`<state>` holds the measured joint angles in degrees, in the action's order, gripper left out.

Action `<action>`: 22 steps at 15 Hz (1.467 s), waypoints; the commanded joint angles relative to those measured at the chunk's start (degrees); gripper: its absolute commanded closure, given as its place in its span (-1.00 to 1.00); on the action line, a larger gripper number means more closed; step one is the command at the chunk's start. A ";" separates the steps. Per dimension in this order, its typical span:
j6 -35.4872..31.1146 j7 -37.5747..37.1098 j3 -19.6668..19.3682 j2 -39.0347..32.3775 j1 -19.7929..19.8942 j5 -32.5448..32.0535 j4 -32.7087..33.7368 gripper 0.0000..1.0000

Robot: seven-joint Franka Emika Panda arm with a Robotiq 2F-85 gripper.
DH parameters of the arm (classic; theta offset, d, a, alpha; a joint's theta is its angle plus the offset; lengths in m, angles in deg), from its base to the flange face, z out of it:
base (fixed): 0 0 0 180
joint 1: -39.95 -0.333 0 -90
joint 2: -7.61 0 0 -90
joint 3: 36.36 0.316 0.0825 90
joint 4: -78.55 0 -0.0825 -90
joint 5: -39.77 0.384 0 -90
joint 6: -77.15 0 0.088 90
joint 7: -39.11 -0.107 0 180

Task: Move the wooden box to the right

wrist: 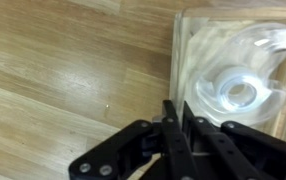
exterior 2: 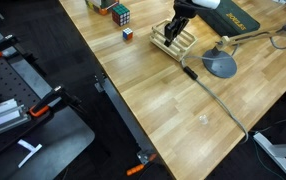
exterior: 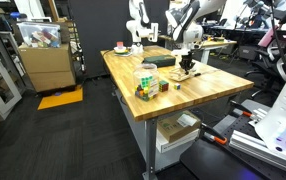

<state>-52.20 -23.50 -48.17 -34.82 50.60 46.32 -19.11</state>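
Note:
The wooden box is a small pale light-wood box standing on the wooden table, also seen in an exterior view. In the wrist view the wooden box holds a clear tape roll. My gripper comes down from above, and its two fingers are closed on the box's left wall. The gripper also shows over the box in both exterior views.
Multicoloured puzzle cubes and a smaller one sit near the box, also in an exterior view. A grey round base with a cable lies beside the box. A big cardboard box stands off the table.

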 commanded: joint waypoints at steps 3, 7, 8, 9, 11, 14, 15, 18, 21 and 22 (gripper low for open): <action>0.61 4.28 0.62 2.86 0.07 2.13 -1.44 0.96; -0.01 3.95 0.50 3.47 -0.84 2.77 -2.98 0.96; -0.43 2.54 0.15 3.50 -1.29 3.07 -3.53 0.96; -1.53 0.40 -0.56 3.59 -1.97 3.17 -4.30 0.96; -3.42 -3.55 -1.56 4.24 -2.85 3.57 -6.35 0.96; -6.23 -10.45 -3.35 6.51 -3.96 3.47 -10.33 0.96; -7.06 -13.00 -4.20 7.41 -4.40 3.07 -11.92 0.96; -9.01 -19.71 -6.02 11.13 -5.26 2.43 -17.57 0.96; -10.26 -26.41 -7.51 13.99 -6.07 1.49 -22.35 0.96; -10.58 -28.86 -7.55 14.73 -5.87 2.27 -23.63 0.96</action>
<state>-60.03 -46.19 -54.58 -23.57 45.82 48.29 -37.69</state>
